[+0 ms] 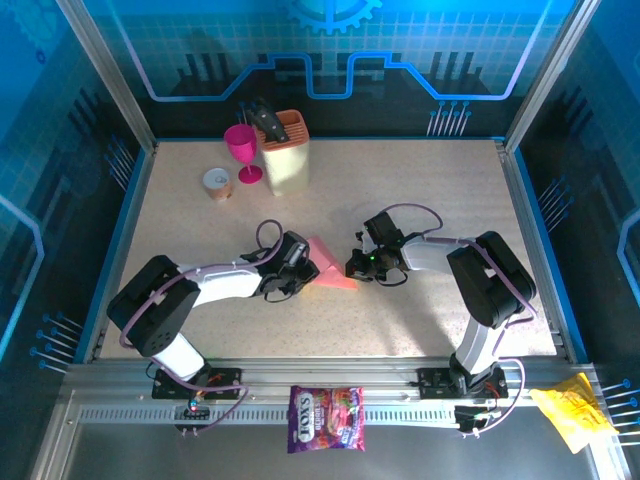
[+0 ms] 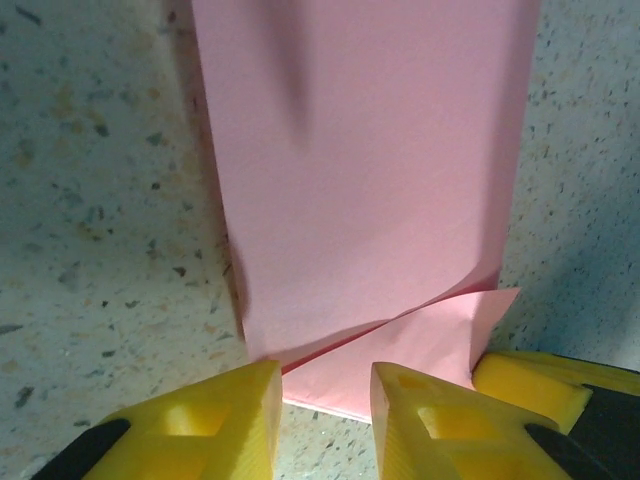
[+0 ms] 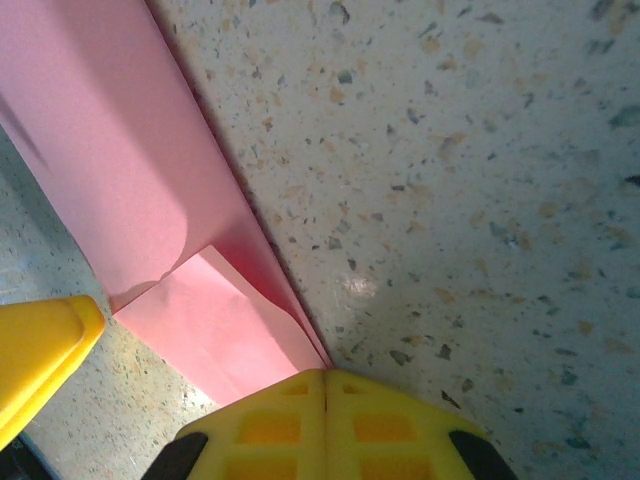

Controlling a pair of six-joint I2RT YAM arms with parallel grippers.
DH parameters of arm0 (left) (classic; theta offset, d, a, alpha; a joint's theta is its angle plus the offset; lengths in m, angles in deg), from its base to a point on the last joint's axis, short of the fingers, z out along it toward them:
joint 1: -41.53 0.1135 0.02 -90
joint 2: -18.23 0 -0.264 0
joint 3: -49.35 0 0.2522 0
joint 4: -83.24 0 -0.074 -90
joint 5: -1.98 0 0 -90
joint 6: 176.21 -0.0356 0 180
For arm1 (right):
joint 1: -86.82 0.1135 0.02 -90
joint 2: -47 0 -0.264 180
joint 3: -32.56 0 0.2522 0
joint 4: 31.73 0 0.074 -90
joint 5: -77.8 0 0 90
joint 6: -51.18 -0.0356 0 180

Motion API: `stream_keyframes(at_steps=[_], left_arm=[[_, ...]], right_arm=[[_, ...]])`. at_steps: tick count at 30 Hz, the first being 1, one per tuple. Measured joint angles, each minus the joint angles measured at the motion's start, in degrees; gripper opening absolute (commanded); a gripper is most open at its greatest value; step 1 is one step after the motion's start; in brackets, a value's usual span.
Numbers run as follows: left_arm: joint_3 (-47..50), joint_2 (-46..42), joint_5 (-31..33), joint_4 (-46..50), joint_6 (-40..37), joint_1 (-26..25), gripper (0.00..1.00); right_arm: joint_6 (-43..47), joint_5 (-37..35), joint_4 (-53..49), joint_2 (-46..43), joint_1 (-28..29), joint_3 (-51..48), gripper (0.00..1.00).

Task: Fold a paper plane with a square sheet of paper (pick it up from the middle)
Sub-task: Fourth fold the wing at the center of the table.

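Observation:
The square sheet of paper is plain pink, folded over on itself, and lies mid-table between both grippers; nothing here has a paper plane's dart shape. In the left wrist view the paper runs away from me as a long strip, with a loose flap at its near right corner. My left gripper hovers at its near edge, yellow fingers apart. My right gripper is shut, with the paper's folded layers running into its seam. From above, the left gripper and right gripper flank the paper.
At the back left stand a beige knife block, a magenta goblet and a small round cup. A purple candy bag and a yellow wrapper lie on the front rail. Bare speckled table stretches to the right.

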Motion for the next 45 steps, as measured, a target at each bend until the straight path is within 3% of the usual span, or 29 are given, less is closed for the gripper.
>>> stream_keyframes(at_steps=[45], left_arm=[[-3.2,2.5,0.3,6.6,0.0,0.0,0.28]], right_arm=[[0.0,0.2,0.0,0.1,-0.1,0.0,0.00]])
